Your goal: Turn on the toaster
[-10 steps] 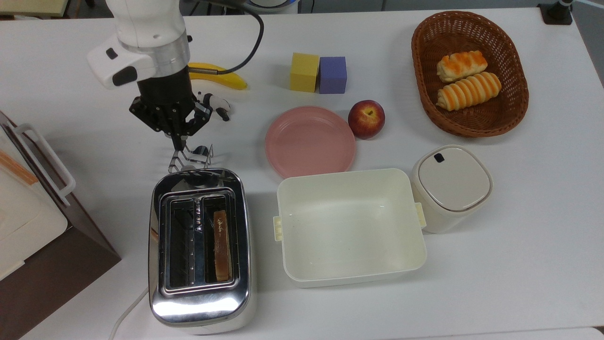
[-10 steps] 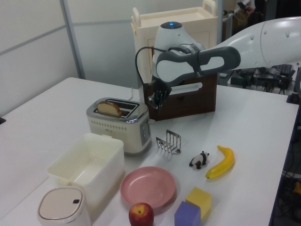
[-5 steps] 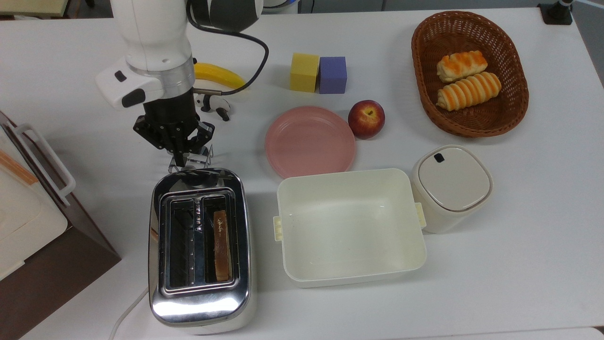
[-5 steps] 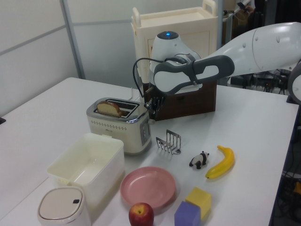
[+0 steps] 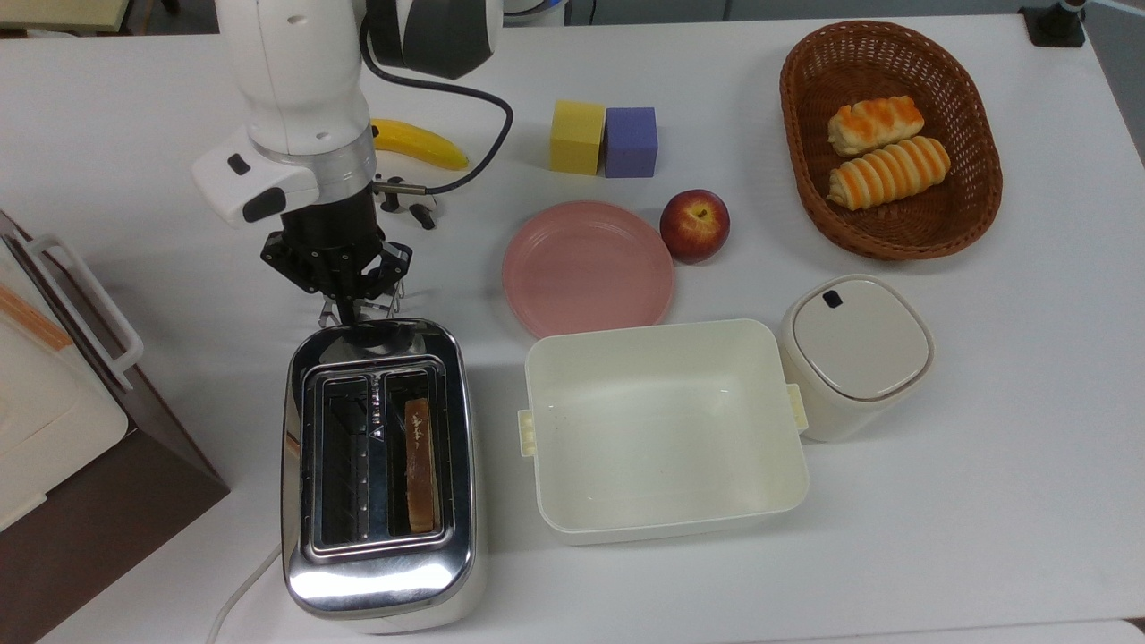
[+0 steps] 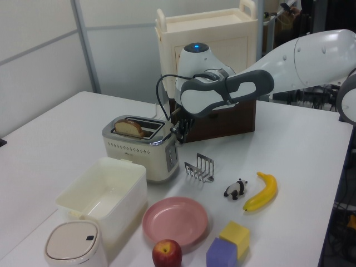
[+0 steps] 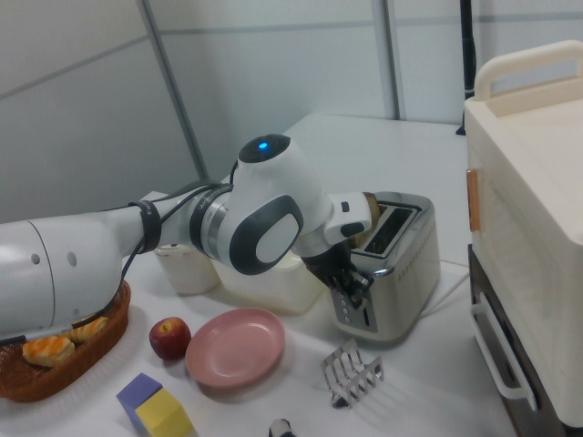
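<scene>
The chrome toaster (image 5: 376,572) stands at the top view's lower left, with a slice of toast (image 5: 419,465) upright in its right slot. In the left view the toaster (image 6: 139,149) has the toast (image 6: 129,128) sticking up above the slot. My gripper (image 5: 347,309) hangs fingers down, shut and holding nothing, right at the toaster's far end. The right view puts the gripper (image 7: 352,286) against the toaster's (image 7: 396,264) control face. Whether it touches the lever I cannot tell.
A wire toast rack (image 6: 200,168) stands just beyond the gripper. A cream tub (image 5: 666,528) and pink plate (image 5: 586,268) lie to the top view's right of the toaster. A white-and-brown cabinet (image 5: 54,420) sits at the top view's left. Apple (image 5: 694,225), blocks (image 5: 604,139), banana (image 5: 420,145) lie behind.
The gripper has moved down and only a little sideways, staying by the toaster's end. Nothing else has moved.
</scene>
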`<state>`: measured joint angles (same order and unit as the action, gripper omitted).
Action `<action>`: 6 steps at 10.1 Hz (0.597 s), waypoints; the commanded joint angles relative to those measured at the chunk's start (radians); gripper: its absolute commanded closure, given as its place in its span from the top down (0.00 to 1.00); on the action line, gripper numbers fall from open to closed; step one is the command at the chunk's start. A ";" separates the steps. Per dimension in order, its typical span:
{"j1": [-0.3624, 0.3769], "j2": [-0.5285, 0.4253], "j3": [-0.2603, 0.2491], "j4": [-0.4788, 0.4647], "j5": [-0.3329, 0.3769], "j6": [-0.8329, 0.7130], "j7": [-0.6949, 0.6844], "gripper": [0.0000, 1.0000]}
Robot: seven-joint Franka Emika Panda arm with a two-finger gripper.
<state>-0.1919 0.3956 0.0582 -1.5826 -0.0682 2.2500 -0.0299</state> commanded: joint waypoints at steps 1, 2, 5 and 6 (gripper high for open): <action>0.000 0.017 0.012 -0.007 -0.022 0.068 -0.012 0.00; -0.001 0.026 0.014 -0.007 -0.045 0.074 -0.012 0.00; -0.003 0.057 0.015 -0.011 -0.061 0.089 -0.012 0.00; -0.009 0.063 0.014 -0.011 -0.062 0.089 -0.012 0.00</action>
<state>-0.1918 0.4398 0.0709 -1.5829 -0.1083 2.3032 -0.0311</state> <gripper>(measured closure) 0.991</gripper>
